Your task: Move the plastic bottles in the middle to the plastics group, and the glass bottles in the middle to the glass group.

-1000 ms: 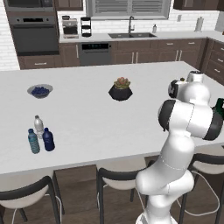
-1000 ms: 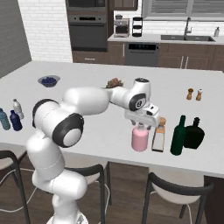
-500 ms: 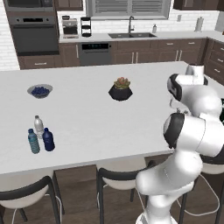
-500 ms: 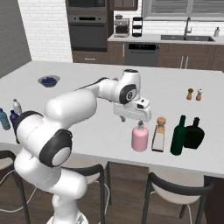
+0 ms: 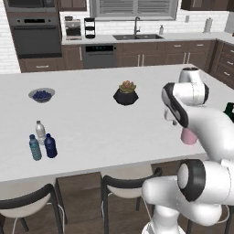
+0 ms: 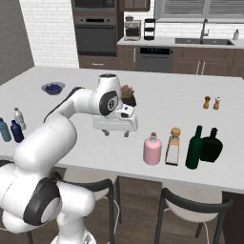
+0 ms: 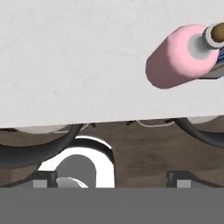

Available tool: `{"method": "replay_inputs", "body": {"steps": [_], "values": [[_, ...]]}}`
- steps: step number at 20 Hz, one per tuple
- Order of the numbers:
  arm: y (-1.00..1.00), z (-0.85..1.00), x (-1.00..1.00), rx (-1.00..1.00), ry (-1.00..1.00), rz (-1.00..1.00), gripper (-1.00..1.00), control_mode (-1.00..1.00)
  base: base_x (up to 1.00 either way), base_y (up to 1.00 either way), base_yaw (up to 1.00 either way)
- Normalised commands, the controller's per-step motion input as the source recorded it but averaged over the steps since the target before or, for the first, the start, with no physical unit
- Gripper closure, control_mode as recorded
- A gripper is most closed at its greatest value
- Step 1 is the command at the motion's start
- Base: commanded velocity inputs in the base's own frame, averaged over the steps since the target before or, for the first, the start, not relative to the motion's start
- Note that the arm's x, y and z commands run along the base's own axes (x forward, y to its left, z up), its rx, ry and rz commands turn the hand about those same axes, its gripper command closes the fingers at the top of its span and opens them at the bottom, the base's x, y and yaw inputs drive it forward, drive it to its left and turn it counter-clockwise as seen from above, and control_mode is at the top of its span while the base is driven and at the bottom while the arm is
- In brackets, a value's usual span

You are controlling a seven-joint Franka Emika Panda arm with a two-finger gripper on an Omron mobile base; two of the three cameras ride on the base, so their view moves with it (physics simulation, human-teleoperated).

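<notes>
My gripper hangs open and empty over the counter, fingers down, a short way left of the squat pale-pink bottle. The square clear bottle with a cork top stands just right of the pink one, then the tall dark green bottle. In the hand view the pink bottle lies at the upper right with the cork beside it, and the gripper holds nothing. Far left stand the clear water bottle, the teal one and the navy bottle together.
A squat dark bottle stands right of the green one. A potted plant sits behind the gripper, salt and pepper shakers at the back right, a bowl of blueberries at the back left. Stools stand under the front edge.
The gripper has drawn away to the left from above the pink bottle, staying open. The bottles have not moved.
</notes>
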Motion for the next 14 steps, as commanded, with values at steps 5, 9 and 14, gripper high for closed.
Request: {"method": "replay_inputs", "body": {"steps": [5,9,14], "values": [[0.76,0.23,-0.65,0.00,0.00,0.22,-1.00,-1.00,0.00,0.00,0.00],[0.53,0.26,-0.78,0.00,-0.01,0.21,-1.00,-1.00,0.00,0.00,0.00],[0.39,0.17,-0.83,0.00,0.00,0.18,-1.00,-1.00,0.00,0.00,0.00]]}}
